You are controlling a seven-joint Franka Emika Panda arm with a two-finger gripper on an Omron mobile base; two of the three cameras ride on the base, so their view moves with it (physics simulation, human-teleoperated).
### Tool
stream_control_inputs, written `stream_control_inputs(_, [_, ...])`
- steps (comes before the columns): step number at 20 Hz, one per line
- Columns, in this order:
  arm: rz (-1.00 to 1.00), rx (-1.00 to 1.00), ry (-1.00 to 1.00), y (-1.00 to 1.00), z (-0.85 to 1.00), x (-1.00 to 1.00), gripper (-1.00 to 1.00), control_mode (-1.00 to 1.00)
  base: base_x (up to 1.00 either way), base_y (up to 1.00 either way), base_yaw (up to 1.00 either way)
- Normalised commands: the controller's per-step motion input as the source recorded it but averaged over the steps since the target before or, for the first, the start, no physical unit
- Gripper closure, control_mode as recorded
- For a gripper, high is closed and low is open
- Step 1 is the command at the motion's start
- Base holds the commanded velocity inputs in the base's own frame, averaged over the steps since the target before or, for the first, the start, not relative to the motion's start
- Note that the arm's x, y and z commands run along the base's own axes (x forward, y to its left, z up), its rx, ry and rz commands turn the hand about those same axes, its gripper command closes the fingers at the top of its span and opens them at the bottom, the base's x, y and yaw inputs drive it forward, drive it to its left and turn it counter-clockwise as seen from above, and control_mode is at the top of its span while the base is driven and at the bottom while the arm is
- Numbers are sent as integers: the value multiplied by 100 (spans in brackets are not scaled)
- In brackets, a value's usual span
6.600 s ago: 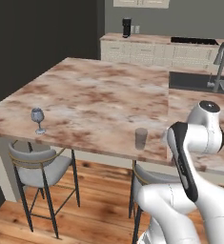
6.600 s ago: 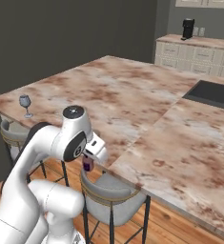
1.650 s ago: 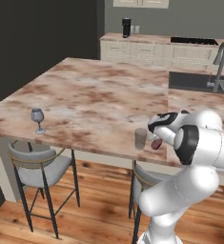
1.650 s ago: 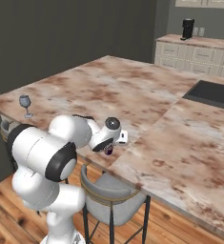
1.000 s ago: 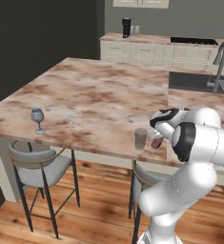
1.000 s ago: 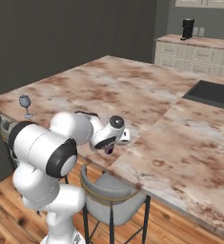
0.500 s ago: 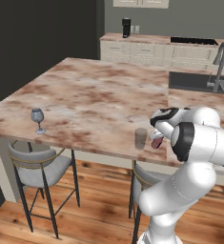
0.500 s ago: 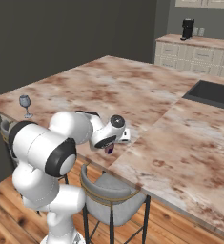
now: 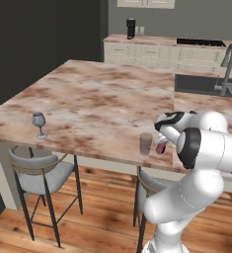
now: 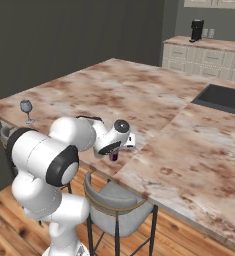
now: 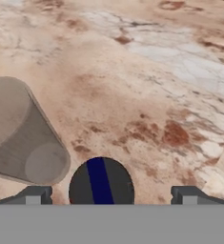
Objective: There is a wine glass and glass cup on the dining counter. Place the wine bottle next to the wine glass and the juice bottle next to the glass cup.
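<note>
Two grey-seated bar stools, one (image 9: 38, 175) tucked under front edge, another (image 10: 114, 202) alongside. Black coffee machine (image 9: 131, 28) on rear cabinet worktop (image 9: 137, 40). Sink (image 9: 201, 85) with faucet (image 9: 227, 62). Wooden floor (image 9: 97, 217).

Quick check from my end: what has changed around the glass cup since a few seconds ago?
The arm swung in over the counter edge and carried the juice bottle onto the dining counter, right beside the glass cup. The gripper now stands open with the bottle's cap between its fingertips, so it looks released. The glass cup and the wine glass stayed where they were.
</note>
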Motion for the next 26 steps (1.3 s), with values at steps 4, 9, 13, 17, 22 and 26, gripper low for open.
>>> stream_control_inputs(4, [0,0,0,-5,10,0,-100,-100,0,0,0])
stream_control_inputs(9, [1,0,0,-7,16,-5,-100,-100,0,0,0])
stream_control_inputs(13, [0,0,0,-10,25,-22,-100,-100,0,0,0])
stream_control_inputs(17, [0,0,-2,-2,24,-44,-100,-100,0,0,0])
stream_control_inputs(22, [-1,0,8,2,33,-42,-100,-100,0,0,0])
stream_control_inputs(26, [-2,0,30,1,46,-40,-100,-100,0,0,0])
